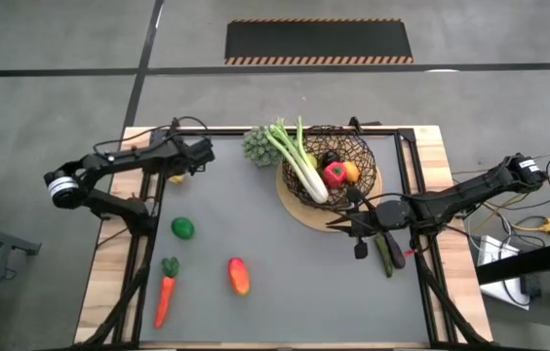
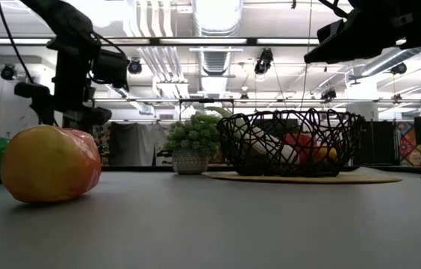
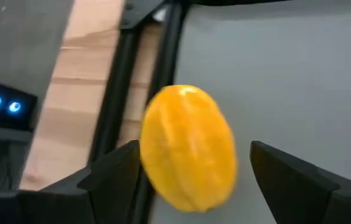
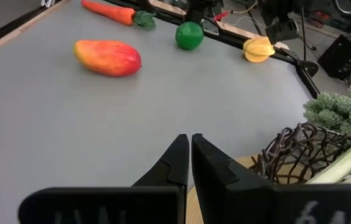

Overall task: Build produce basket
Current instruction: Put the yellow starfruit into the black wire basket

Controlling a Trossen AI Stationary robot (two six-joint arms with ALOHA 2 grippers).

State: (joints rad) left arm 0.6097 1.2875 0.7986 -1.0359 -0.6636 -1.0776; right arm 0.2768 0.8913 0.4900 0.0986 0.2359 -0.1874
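The dark wire basket [image 1: 353,156] stands on a tan round mat [image 1: 299,210] at the far right. It holds a leek [image 1: 299,161], a red piece [image 1: 334,174] and an orange piece [image 1: 351,173]. A yellow star fruit [image 3: 188,149] lies by the far left rail, also in the right wrist view [image 4: 257,48]. My left gripper [image 1: 185,166] hovers open above it, one finger on either side [image 3: 191,152]. A green lime [image 1: 183,228], a carrot [image 1: 166,291] and a red-yellow mango [image 1: 239,276] lie on the grey table. My right gripper [image 4: 190,149] is shut and empty at the mat's near edge [image 1: 338,223].
A small potted green plant [image 1: 257,146] stands just left of the basket. A dark green piece [image 1: 384,253] lies under the right arm near the right rail. Black frame rails [image 1: 148,234] run along the table's sides. The grey middle between mango and mat is open.
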